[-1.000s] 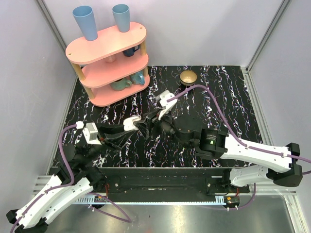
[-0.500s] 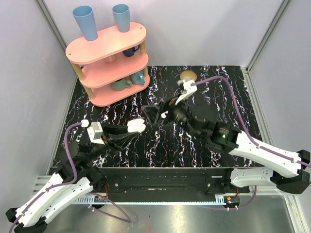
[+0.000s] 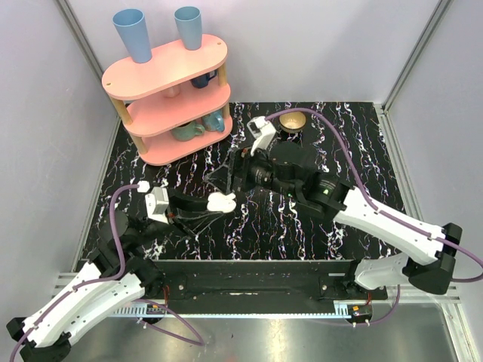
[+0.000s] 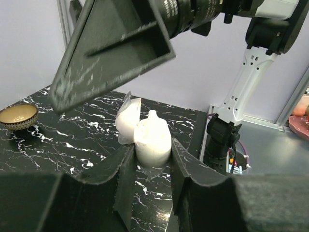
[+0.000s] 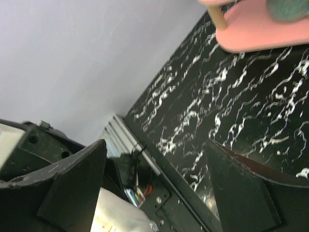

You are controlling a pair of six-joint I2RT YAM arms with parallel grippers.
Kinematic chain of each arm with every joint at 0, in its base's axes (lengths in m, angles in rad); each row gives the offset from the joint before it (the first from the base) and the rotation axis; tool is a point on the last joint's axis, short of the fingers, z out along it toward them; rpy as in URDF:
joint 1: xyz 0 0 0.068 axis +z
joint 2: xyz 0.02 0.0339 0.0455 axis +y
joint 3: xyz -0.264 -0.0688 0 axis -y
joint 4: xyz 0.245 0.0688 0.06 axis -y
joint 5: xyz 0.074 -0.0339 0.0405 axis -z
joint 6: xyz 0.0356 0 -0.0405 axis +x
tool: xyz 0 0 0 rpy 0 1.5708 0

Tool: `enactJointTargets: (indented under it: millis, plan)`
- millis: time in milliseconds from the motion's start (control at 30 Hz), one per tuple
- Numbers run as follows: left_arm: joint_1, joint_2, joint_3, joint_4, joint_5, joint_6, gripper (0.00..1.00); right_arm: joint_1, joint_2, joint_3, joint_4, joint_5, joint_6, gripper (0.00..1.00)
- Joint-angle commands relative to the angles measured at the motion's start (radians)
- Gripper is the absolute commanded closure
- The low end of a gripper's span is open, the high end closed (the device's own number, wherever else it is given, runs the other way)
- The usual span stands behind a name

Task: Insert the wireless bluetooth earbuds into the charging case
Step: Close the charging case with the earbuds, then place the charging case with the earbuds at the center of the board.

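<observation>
The right arm (image 3: 377,219) has swung round. A second ago its pincer met the left one over the case, and half a second ago its wrist covered the gold bowl (image 3: 293,120). Now the wrist sits just left of the bowl, which shows whole. The left arm (image 3: 83,302) has reached a little further out over the black marbled table (image 3: 355,143), carrying its load rightward. The right gripper (image 3: 229,178) has drawn off the case and now hangs just beyond it, apart from it. The left gripper (image 3: 216,207) is clamped on the charging case (image 3: 222,201), as it was throughout.

The overhead view gives only a white blob in the left pincer. The left wrist view shows the case upright between the two fingers (image 4: 123,183), lid swung open to one side, with one prong of the right gripper looming above. Only the right wrist view shows the right jaws spread wide with nothing between them. The earbuds cannot be told from the case's white.
</observation>
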Motion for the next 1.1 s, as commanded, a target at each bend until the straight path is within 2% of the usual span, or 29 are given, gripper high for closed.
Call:
enactJointTargets:
  millis: [0, 167, 300, 533, 633, 700, 867, 967, 1067]
  plan:
    - [0.003, 0.0, 0.047, 0.073, 0.034, -0.015, 1.0, -0.005, 0.033, 0.045, -0.036, -0.106, 0.007, 0.1]
    - [0.003, -0.035, 0.031, 0.058, -0.048, 0.007, 1.0, -0.005, 0.015, -0.012, -0.063, -0.183, 0.002, 0.11]
    - [0.003, -0.08, 0.008, 0.041, -0.199, 0.001, 1.0, 0.022, -0.025, -0.084, -0.056, -0.202, 0.022, 0.12]
    - [0.003, -0.06, 0.002, 0.059, -0.198, -0.012, 1.0, 0.047, -0.042, -0.15, -0.068, -0.116, 0.033, 0.11]
    - [0.003, -0.043, 0.017, 0.035, -0.198, -0.013, 1.0, 0.047, -0.059, -0.159, -0.066, -0.032, 0.034, 0.1]
    - [0.003, -0.025, 0.036, 0.007, -0.204, -0.015, 1.0, 0.048, -0.092, -0.182, -0.068, 0.082, 0.047, 0.07]
    - [0.003, 0.009, 0.053, -0.101, -0.281, -0.027, 1.0, 0.047, -0.235, -0.314, -0.054, 0.479, 0.174, 0.02]
    - [0.003, 0.051, 0.073, -0.174, -0.334, -0.044, 1.0, 0.048, -0.342, -0.388, -0.045, 0.597, 0.191, 0.02]
    - [0.002, 0.09, 0.07, -0.178, -0.367, -0.093, 1.0, 0.045, -0.424, -0.437, -0.049, 0.627, 0.209, 0.02]
